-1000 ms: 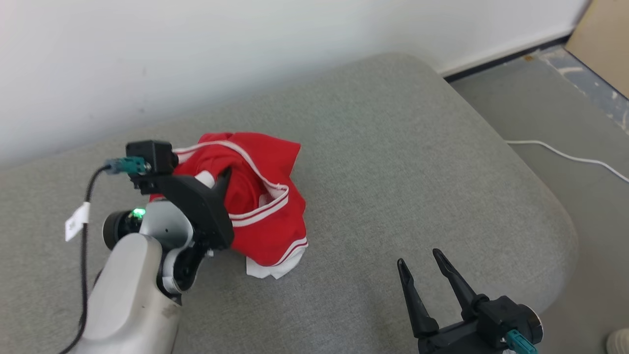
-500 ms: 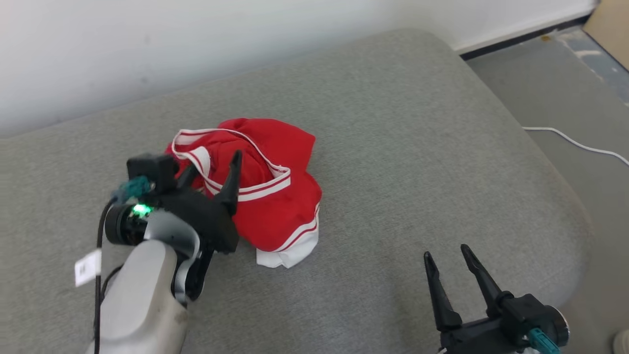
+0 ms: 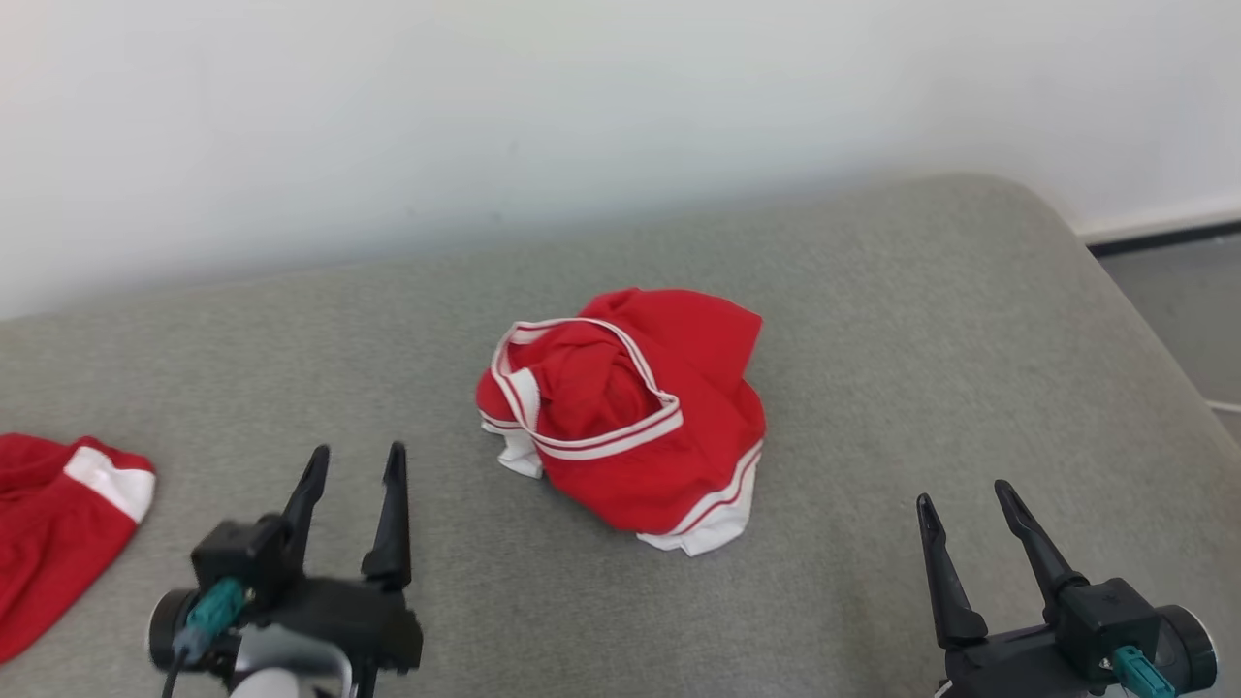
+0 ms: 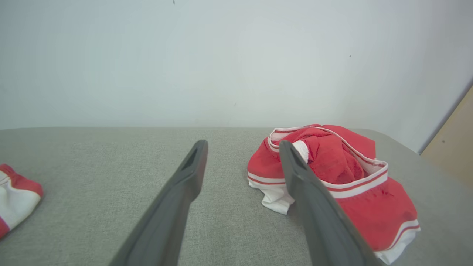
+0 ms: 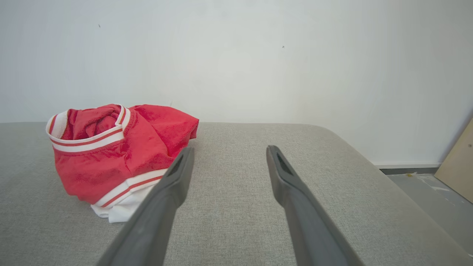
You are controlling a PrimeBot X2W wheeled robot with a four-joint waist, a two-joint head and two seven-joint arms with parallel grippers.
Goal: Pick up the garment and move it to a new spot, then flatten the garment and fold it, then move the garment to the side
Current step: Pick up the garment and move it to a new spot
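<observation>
A red garment with white-and-red striped bands (image 3: 635, 422) lies bunched in a heap near the middle of the grey cushion (image 3: 873, 320). It lies right of my fingers in the left wrist view (image 4: 332, 177) and left of them in the right wrist view (image 5: 118, 151). My left gripper (image 3: 356, 461) stands open at the lower left, apart from the heap, nothing between its fingers (image 4: 242, 147). At the lower right my right gripper (image 3: 967, 492) is open and empty too (image 5: 229, 153).
A second red and white garment (image 3: 53, 523) lies at the cushion's left edge, also seen in the left wrist view (image 4: 14, 199). A pale wall (image 3: 582, 116) backs the cushion. Grey floor (image 3: 1178, 291) lies beyond the rounded right edge, with a tan board (image 5: 458, 166) there.
My left gripper has let go of the red garment and drawn back to the lower left, open. The camera has also shifted, bringing the second garment into view.
</observation>
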